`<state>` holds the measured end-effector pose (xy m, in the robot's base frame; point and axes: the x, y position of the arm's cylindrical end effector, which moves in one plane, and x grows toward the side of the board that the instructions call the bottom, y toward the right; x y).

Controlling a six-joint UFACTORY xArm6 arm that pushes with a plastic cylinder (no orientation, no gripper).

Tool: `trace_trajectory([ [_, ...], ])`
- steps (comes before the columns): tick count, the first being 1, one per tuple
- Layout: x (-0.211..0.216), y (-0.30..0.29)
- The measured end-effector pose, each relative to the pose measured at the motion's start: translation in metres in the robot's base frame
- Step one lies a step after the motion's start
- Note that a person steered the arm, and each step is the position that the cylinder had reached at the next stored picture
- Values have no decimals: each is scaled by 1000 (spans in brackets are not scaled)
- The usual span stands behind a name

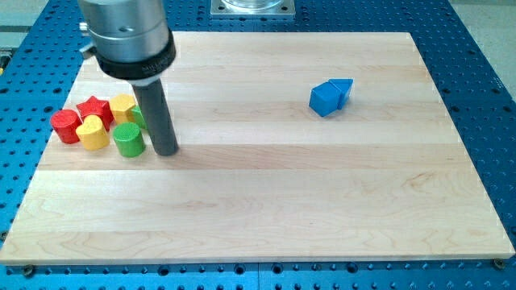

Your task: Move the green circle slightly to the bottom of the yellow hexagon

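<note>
The green circle (128,139), a short green cylinder, stands at the view's left on the wooden board (266,193). The yellow hexagon (122,106) sits just above it, toward the view's top. My tip (166,151) rests on the board right beside the green circle, on its right side, very close or touching. The dark rod hides part of a second green block (139,115) next to the hexagon.
A red star (95,108), a red circle (65,126) and a yellow heart (93,133) cluster left of the green circle. A blue cube (325,99) and a blue triangle (344,90) sit together at the upper right. Blue perforated table surrounds the board.
</note>
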<state>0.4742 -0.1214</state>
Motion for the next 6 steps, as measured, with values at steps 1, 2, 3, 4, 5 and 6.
trace_trajectory([
  [1,20,-4],
  [2,17,-41],
  [3,3,-48],
  [4,-14,-48],
  [5,-15,-48],
  [6,15,-36],
])
